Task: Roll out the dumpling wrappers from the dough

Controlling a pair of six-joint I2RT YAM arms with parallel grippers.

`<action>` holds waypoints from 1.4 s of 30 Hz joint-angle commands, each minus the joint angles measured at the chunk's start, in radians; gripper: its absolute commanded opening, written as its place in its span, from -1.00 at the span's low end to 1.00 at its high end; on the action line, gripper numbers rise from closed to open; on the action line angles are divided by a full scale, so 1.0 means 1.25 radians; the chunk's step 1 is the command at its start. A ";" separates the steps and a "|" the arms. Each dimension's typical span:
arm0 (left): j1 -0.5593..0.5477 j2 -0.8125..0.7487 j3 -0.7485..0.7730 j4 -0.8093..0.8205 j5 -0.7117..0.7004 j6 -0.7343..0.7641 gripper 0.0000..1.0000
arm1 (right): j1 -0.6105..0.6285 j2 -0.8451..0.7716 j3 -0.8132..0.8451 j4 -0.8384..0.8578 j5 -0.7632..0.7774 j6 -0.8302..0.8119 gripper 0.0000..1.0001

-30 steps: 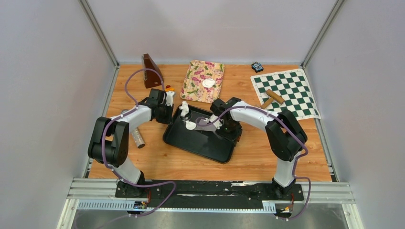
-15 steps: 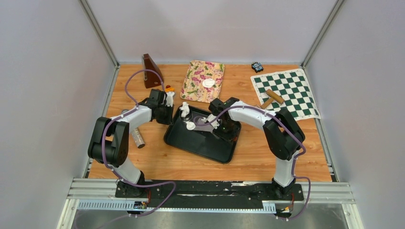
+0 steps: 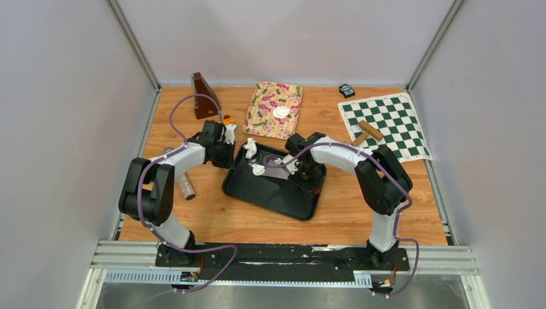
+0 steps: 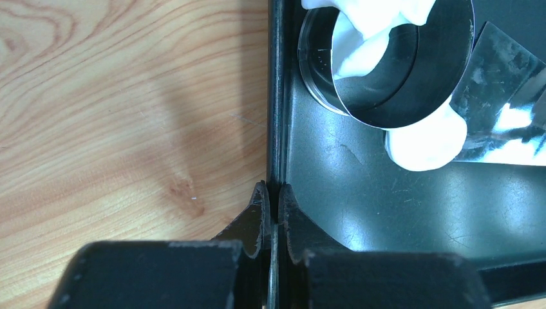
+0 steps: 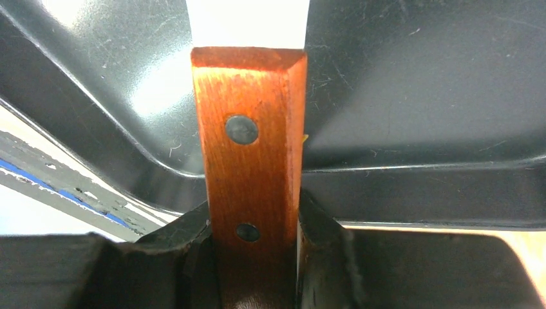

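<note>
One round dumpling wrapper (image 3: 281,112) lies on the floral mat (image 3: 264,106). The left jaws pinch the tray (image 4: 275,129) rim; the right jaws hold the scraper (image 5: 250,148). Uncut dough (image 4: 425,138) sits in the tray, so most work is probably left.

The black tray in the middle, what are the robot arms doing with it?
The left gripper is shut on the rim of the black tray, as if steadying it. The right gripper is shut on a wooden-handled scraper whose blade lies inside the tray, near a ring cutter with white dough in and beside it. One round dumpling wrapper sits on the flowery mat at the back. The rolling pin lies on the chessboard mat, with no gripper on it.
</note>
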 commanded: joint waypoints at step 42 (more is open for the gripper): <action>-0.002 -0.035 0.001 0.028 -0.005 -0.007 -1.00 | 0.008 -0.125 -0.073 0.235 0.034 -0.041 -1.00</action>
